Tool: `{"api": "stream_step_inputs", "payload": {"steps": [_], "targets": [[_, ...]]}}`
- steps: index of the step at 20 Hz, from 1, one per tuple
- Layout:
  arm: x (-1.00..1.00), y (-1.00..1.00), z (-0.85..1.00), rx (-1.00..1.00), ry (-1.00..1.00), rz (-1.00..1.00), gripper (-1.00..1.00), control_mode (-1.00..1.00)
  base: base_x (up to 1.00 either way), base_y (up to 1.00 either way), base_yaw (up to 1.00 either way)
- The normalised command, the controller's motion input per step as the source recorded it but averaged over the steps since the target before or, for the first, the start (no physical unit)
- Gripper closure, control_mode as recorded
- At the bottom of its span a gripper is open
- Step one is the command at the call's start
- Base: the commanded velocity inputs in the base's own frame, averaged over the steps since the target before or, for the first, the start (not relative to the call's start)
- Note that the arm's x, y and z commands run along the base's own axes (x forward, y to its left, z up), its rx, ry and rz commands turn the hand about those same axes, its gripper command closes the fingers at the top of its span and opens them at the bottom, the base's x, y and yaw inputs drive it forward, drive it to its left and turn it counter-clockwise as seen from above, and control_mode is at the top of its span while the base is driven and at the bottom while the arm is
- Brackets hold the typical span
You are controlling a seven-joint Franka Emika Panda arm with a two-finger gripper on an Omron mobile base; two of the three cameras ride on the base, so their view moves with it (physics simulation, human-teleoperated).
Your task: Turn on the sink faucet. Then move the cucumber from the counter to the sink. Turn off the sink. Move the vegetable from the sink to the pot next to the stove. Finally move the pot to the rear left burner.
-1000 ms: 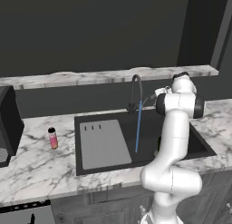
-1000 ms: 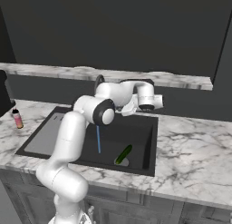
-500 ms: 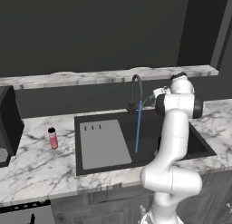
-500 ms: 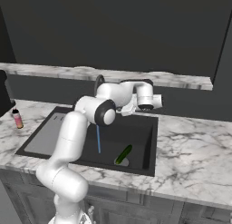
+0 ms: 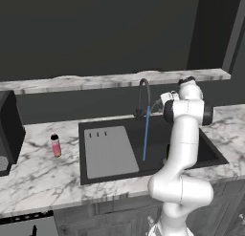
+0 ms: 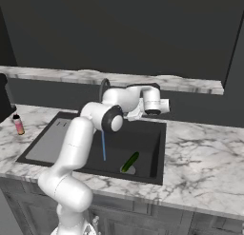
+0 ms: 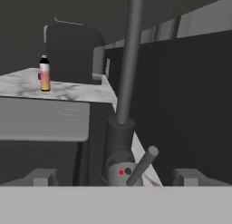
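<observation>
The dark gooseneck sink faucet stands behind the black sink and a blue stream of water falls from its spout. The cucumber lies on the basin floor near the drain, at the front right. My gripper is open right at the faucet's base, and the thin side lever sticks out between its two fingertips. Seen from the base, the gripper reaches in from the right of the faucet, just above the counter.
A small pink bottle with a black cap stands on the counter left of the sink. The grey drainboard covers the basin's left half. A dark appliance sits at the far left. A marble ledge runs along the dark wall behind.
</observation>
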Motion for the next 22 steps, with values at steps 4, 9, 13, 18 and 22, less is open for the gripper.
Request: {"api": "stream_step_inputs", "payload": {"steps": [4,9,13,18,22], "targets": [[0.18,0.00,-0.08,0.00,-0.01,0.00,-1.00,-1.00,0.00,0.00,0.00],[0.15,0.00,-0.07,0.00,-0.01,0.00,-1.00,-1.00,0.00,0.00,0.00],[0.16,0.00,-0.09,0.00,0.00,0.01,-1.00,-1.00,0.00,0.00,0.00],[0.18,0.00,-0.11,0.00,-0.01,0.01,-1.00,-1.00,0.00,0.00,0.00],[0.17,0.00,-0.09,0.00,-0.01,0.01,-1.00,-1.00,0.00,0.00,0.00]]}}
